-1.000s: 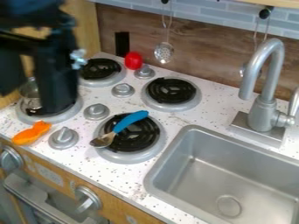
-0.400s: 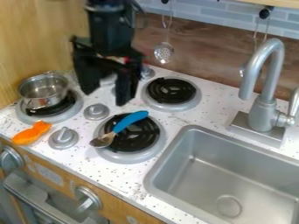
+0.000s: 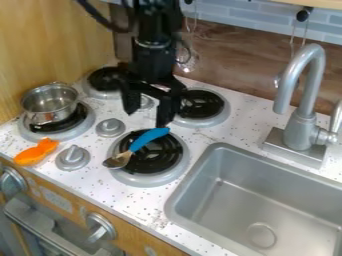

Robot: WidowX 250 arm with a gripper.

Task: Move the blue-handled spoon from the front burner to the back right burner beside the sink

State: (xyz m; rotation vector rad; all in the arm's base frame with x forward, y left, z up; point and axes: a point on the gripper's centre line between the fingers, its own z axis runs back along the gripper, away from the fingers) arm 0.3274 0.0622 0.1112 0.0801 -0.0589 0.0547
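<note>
– Where is the spoon?
– The spoon (image 3: 151, 138) lies across the black coil of the front burner (image 3: 170, 156). Its blue handle points to the back and the right, and its metal bowl (image 3: 119, 160) reaches to the left edge of the burner.
– And the gripper (image 3: 146, 119), does it hold something?
– I see nothing between its fingers (image 3: 165, 109); they stand apart and point down. One fingertip is very close to the end of the blue handle, but I cannot tell if they touch.
– Which containers are there?
– A metal pot (image 3: 50, 103) stands upright on the left burner (image 3: 81, 120). It is open at the top, and one sees its shiny inner wall.
– What is near to it?
– An orange toy (image 3: 33, 152) lies in front of that burner, on the white speckled counter (image 3: 123, 197), beside a grey knob (image 3: 73, 157).
– And on the right side?
– There is the metal sink (image 3: 230, 200), set into the counter, with a round drain (image 3: 262, 235) in its bottom. The faucet (image 3: 304, 107) stands behind it.
</note>
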